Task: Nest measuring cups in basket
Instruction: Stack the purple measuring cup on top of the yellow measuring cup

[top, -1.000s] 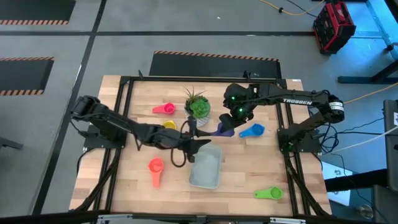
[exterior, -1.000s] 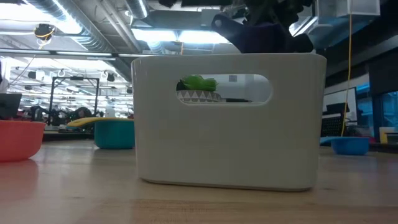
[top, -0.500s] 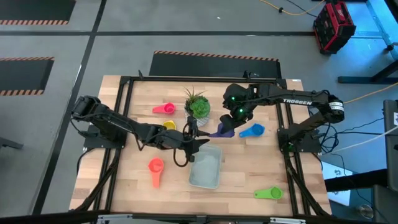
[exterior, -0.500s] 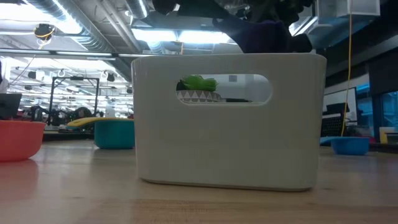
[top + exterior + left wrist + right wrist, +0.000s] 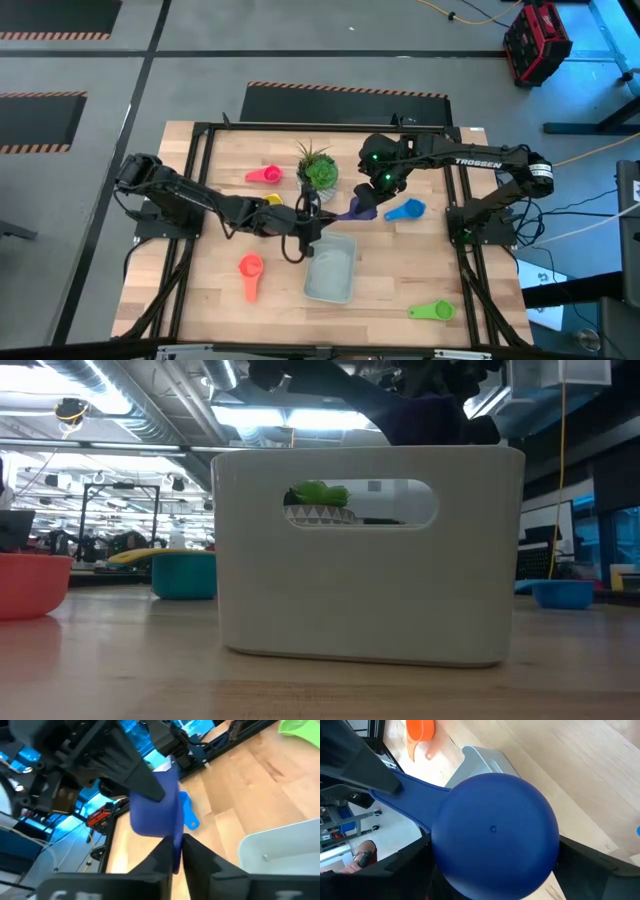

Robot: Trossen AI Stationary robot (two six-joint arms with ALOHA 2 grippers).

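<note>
The purple measuring cup [image 5: 358,208] hangs in the air between the plant pot and the far end of the pale grey-blue basket [image 5: 330,268]. My right gripper [image 5: 378,190] is shut on its bowl [image 5: 492,830]. My left gripper [image 5: 320,223] has reached in from the table's left and is shut on the cup's handle [image 5: 176,837]. In the low view the cup [image 5: 430,415] shows above the basket's wall [image 5: 370,590]. On the table lie the pink [image 5: 265,175], yellow [image 5: 272,201], orange-red [image 5: 250,270], blue [image 5: 405,210] and green [image 5: 432,311] cups. A teal cup [image 5: 185,575] shows in the low view. My left gripper pinches the purple cup's flat handle [image 5: 175,851] near its free end between the two fingers [image 5: 197,855], coming level from the table's left, along the handle. My right gripper holds the cup's round bowl [image 5: 470,870] between its fingers, one on each side, from the table's right, slanting down. The bowl's bottom faces its wrist camera. The cup is lifted clear, its handle [image 5: 415,795] pointing toward my left gripper.
A white pot with a green plant [image 5: 320,172] stands just beyond the two grippers, close to the left arm. The basket [image 5: 285,845] sits below and nearer than the held cup. The blue cup [image 5: 187,812] lies right of it. The black frame rails run along the table's edges.
My left gripper has moved down and toward the purple cup's handle, coming into the top of the low view and reaching the handle's end. My right gripper and the cup have stayed where they were.
</note>
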